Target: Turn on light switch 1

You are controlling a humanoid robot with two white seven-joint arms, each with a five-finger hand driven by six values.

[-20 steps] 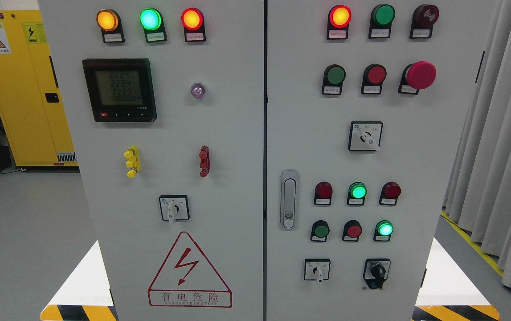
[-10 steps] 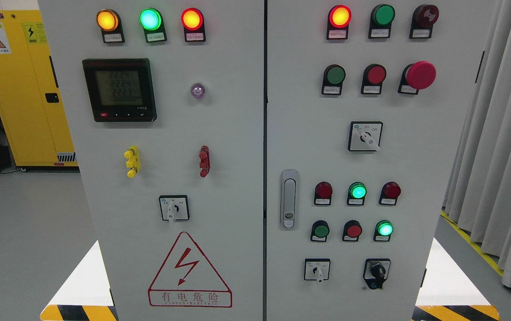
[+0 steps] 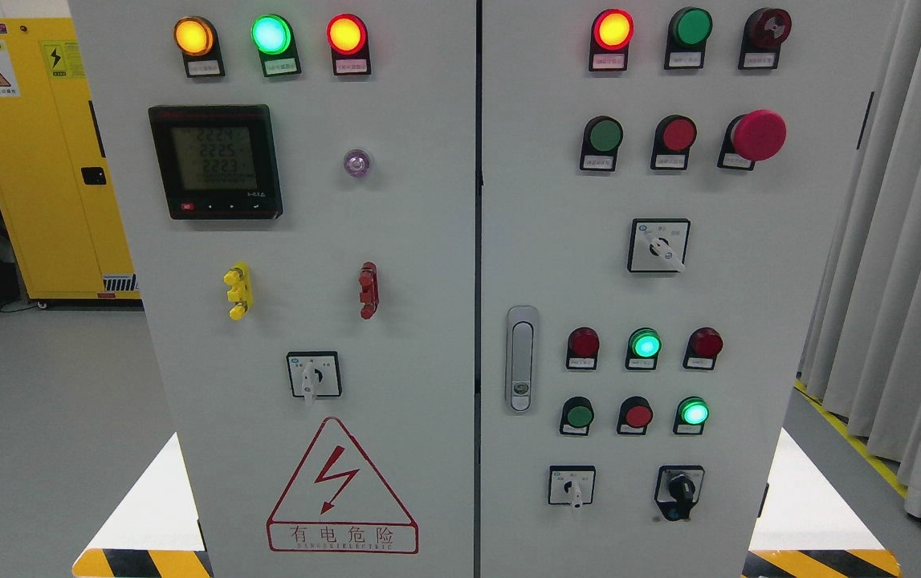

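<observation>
A grey electrical cabinet [image 3: 428, 241] with two doors fills the view. The right door carries an unlit green push button [image 3: 604, 136], an unlit red one [image 3: 678, 134] and a red mushroom stop button [image 3: 757, 135]. Lower down are a green button [image 3: 579, 416], a red button [image 3: 637, 416] and a lit green lamp [image 3: 694, 413]. White rotary switches sit on the right door, one high up [image 3: 659, 246] and one low down [image 3: 572, 486], and a third on the left door [image 3: 313, 375]; a black knob [image 3: 679, 490] sits low down. I cannot tell which is switch 1. Neither hand shows.
Lit orange, green and red lamps [image 3: 271, 34] top the left door, above a digital meter [image 3: 214, 160]. A door latch [image 3: 520, 358] sits by the seam. A yellow cabinet [image 3: 34, 160] stands at left, grey curtains [image 3: 910, 281] at right, hazard tape [image 3: 845, 433] on the floor.
Only the meter's digits flicker; nothing else has moved.
</observation>
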